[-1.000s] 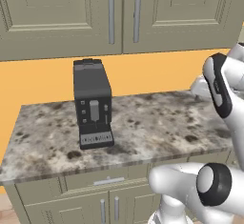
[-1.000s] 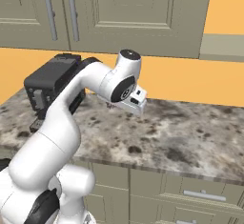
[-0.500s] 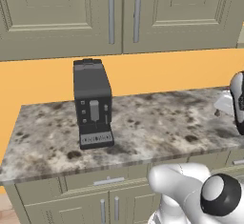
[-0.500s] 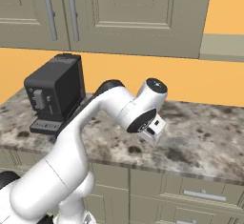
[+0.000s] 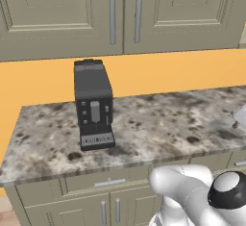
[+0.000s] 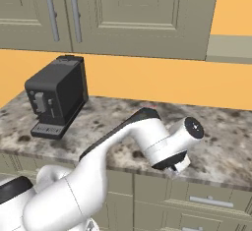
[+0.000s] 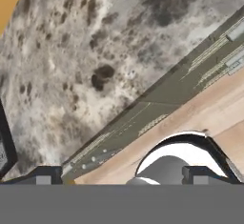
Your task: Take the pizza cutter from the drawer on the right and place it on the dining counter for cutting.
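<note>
Gripper (image 7: 119, 175) jaws wide, empty. Expect the pizza cutter to be light, stiff, slick-bladed; you should grab its handle, not the blade.

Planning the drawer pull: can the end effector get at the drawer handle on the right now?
Probably yes: the open end effector hangs past the worktop edge, with nothing between it and the drawer handle.

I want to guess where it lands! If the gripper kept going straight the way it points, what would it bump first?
Probably the granite worktop near its front edge: the open gripper looks down at it. Depth is unclear, so it might slip past onto the drawer fronts.
</note>
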### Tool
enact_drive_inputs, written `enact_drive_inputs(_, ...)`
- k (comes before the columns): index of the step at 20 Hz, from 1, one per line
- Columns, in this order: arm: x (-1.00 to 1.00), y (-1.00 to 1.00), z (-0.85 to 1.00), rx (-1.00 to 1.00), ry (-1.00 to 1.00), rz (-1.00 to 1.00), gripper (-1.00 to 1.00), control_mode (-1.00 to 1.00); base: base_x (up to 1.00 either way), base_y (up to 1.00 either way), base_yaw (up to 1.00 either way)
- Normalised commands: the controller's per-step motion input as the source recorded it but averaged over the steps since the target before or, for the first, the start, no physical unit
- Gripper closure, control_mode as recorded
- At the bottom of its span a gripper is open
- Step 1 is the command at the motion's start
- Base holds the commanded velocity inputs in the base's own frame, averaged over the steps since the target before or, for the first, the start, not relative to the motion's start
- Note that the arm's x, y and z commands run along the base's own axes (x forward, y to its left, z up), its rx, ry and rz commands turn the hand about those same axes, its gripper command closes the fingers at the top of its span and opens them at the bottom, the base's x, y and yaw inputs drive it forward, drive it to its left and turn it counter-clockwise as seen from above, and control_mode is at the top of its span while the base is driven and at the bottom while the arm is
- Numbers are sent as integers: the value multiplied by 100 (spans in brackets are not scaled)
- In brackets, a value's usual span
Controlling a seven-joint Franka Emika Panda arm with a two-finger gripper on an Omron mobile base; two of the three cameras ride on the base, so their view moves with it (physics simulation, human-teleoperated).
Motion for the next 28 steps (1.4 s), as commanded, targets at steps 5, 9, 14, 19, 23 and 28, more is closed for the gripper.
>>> enact_drive_inputs(5, -32, -40, -58, 15, 1, -32, -100, -100, 0, 0, 0)
enact_drive_inputs(9, -34, -52, -58, 13, -3, -25, -100, -100, 0, 0, 0)
enact_drive_inputs(14, -33, -44, -55, 15, -9, -15, -100, -100, 0, 0, 0)
enact_drive_inputs(19, -15, -47, -45, 19, -7, -12, -100, -100, 0, 0, 0)
enact_drive_inputs(23, -2, -31, -46, 14, -6, -10, -100, -100, 0, 0, 0)
enact_drive_inputs(28, 0, -18, -40, 13, -6, -7, -100, -100, 0, 0, 0)
